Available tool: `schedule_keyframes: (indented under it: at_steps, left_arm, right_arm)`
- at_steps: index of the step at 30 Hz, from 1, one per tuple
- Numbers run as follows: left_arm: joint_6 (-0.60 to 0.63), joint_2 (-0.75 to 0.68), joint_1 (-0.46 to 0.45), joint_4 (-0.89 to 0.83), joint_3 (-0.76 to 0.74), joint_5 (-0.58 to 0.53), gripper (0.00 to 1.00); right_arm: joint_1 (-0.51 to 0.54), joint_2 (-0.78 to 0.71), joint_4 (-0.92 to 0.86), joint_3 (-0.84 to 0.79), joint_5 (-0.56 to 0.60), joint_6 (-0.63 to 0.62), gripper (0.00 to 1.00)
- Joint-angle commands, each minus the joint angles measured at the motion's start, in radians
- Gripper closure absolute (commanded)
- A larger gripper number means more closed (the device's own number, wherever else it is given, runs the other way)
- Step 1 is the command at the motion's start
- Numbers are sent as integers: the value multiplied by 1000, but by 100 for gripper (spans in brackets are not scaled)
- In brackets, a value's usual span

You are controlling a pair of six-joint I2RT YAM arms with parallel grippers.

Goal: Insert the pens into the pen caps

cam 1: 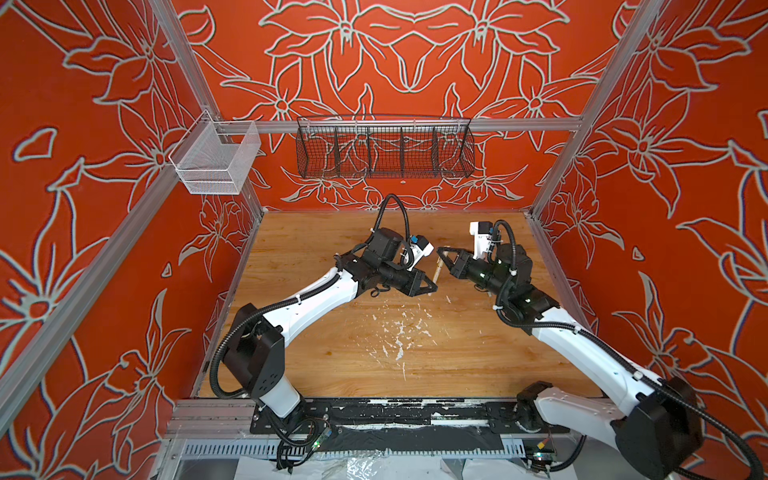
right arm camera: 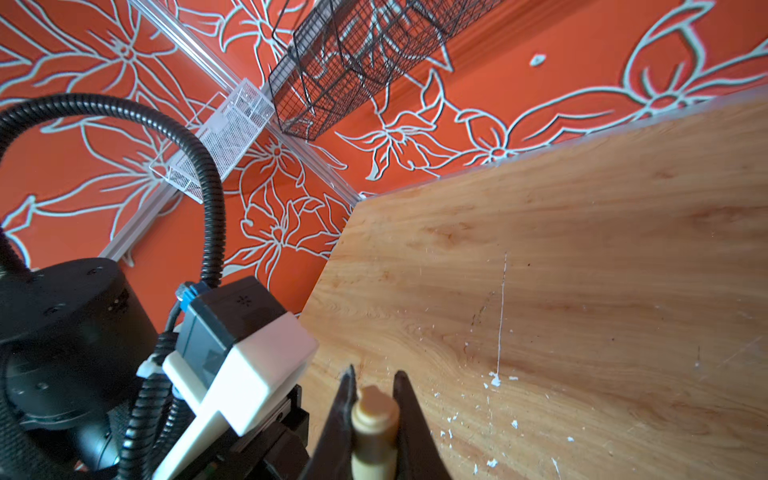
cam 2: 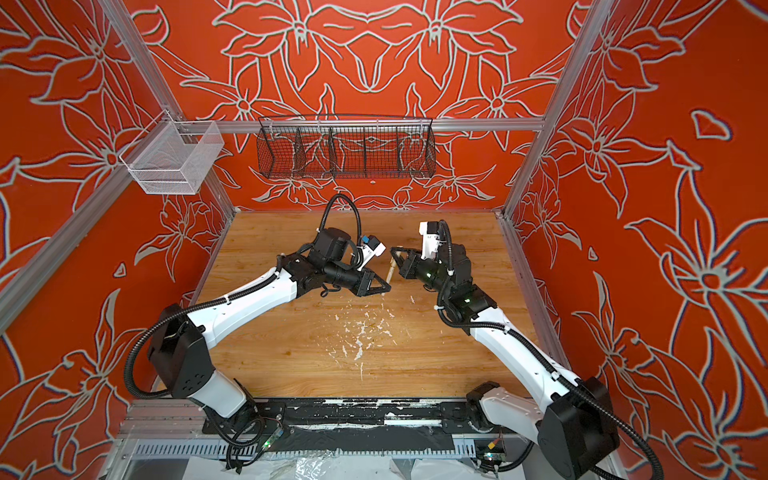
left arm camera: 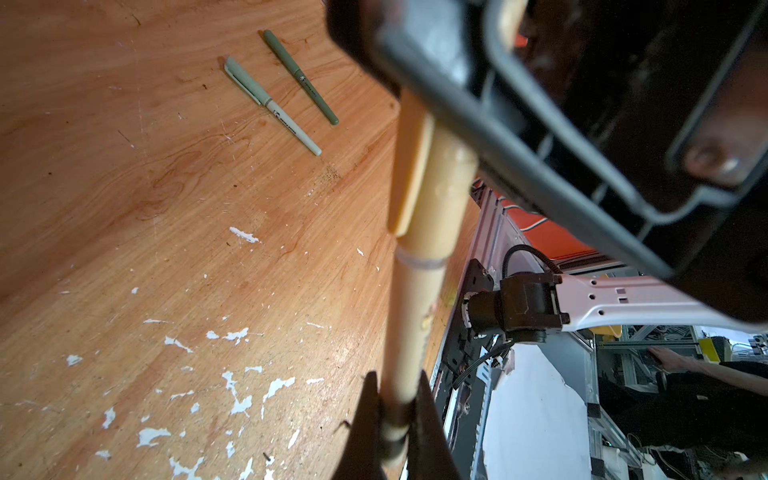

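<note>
Above the counter (cam 1: 374,365) the two hands meet tip to tip, probably so one braces while the other pushes. The left hand (left arm camera: 397,390) is clamped on the tan pen (left arm camera: 409,332) by its barrel. The right hand (right arm camera: 374,382) is closed tight around the tan cap (right arm camera: 374,415), which looks seated. The pale green pen (left arm camera: 272,106) and dark green pen (left arm camera: 300,77) lie on the counter, apparently capped.

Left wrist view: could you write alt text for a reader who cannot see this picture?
The left gripper pinches a tan pen whose far end sits inside a tan cap. Beyond it, a pale green pen and a dark green pen, both capped, lie side by side on a wooden table flecked with white paint.
</note>
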Motion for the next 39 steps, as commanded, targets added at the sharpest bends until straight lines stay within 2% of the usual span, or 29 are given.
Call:
schedule_keyframes:
  at_steps: [1,17,24,29,30,31,32,34,35,36,39]
  left_arm:
    - [-77,2,80,354,147,-122,100]
    - [-1,35,106,262,324,-162,100]
    - [-14,24,117,269,316,-150,100]
    - [-34,-5,117,213,232,-135,100]
    - [-28,-14,117,184,209,-136,91]
    - [-25,-28,116,151,178,-145,67]
    - [-16,-50,117,120,143,-151,50]
    - [-17,-100,117,94,64,-184,32]
    - [-18,-129,117,86,22,-197,0]
    - [-13,-163,117,77,-18,-209,4]
    - [-5,-271,117,16,-119,-309,4]
  right_arm:
    - [101,14,-180,-77,-177,13,100]
    - [177,35,-254,-104,-123,10,100]
    - [184,-7,-284,-115,-78,20,100]
    - [154,-37,-386,-17,27,-3,100]
    - [141,-30,-419,13,35,-13,100]
    - [118,-21,-450,48,28,-29,100]
    - [95,-12,-479,84,20,-47,100]
    - [57,14,-532,147,1,-79,100]
    - [41,30,-564,178,-1,-94,100]
    - [28,46,-598,211,5,-114,100]
    - [-4,94,-669,264,3,-163,100]
